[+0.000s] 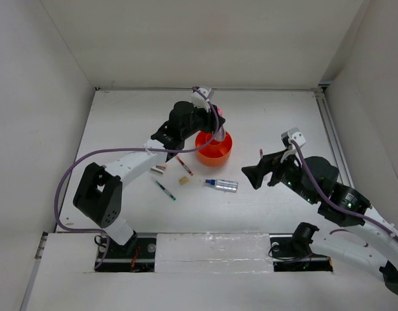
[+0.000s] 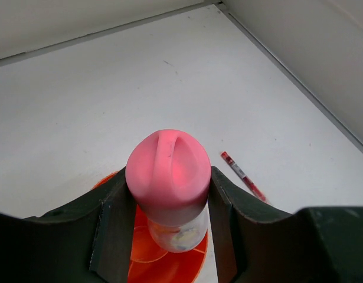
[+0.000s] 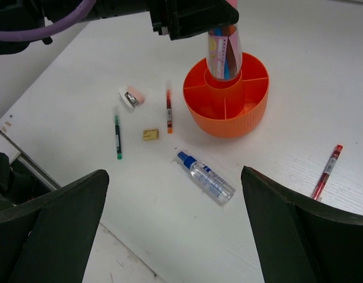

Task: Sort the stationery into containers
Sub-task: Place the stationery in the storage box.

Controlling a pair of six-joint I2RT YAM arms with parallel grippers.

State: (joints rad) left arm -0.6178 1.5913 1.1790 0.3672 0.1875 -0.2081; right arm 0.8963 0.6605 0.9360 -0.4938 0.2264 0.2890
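Observation:
My left gripper (image 1: 213,118) (image 2: 168,197) is shut on the pink-capped tube (image 2: 167,171) (image 3: 222,52). It holds the tube upright, with the lower end above the orange organizer (image 1: 213,154) (image 3: 228,118) (image 2: 169,268). My right gripper (image 1: 254,175) (image 3: 174,174) is open and empty above the silvery tube with blue cap (image 3: 208,177) (image 1: 221,185). A red pen (image 3: 169,107), a green pen (image 3: 117,135), a white-pink stapler (image 3: 131,97) and a tan cube (image 3: 150,134) lie left of the organizer.
A second red pen (image 3: 327,172) (image 2: 243,175) lies on the table to the right of the organizer. White walls (image 1: 50,97) enclose the table on the left, back and right. A raised rail (image 1: 331,139) runs along the right side.

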